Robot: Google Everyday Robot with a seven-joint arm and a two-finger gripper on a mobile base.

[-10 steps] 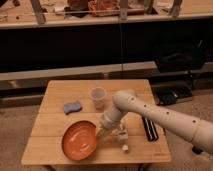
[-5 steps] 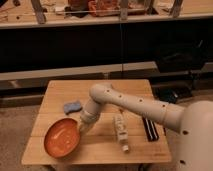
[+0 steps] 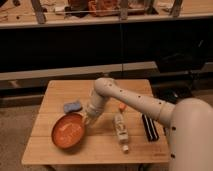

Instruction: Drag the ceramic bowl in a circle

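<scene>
Where the wooden bench (image 3: 60, 152) reaches its front-left part, the ceramic bowl (image 3: 68, 131) is held right way up, its open face turned upward toward the camera. It is round, so it has no real long axis; from this angle it reads as a slightly stretched oval running from lower left to upper right. Its orange-red inside is glossy and catches some light.

At the bowl's upper-right rim is the gripper (image 3: 88, 119), at the end of a pale arm (image 3: 131, 101) that comes in from the right and bends down over the middle of the bench. The gripper meets the rim; it is closed and clamps the edge.

Just behind the bowl, and close to the gripper, lies a small blue sponge (image 3: 72, 106). To the right of the bowl, near the middle of the bench, a pale bottle (image 3: 120, 132) lies on its side with its cap toward the front edge. A small orange object (image 3: 122, 107) sits just behind the bottle. Farther right, a dark, long, flat item (image 3: 149, 127) lies parallel to the bottle, near the arm's white body.
</scene>
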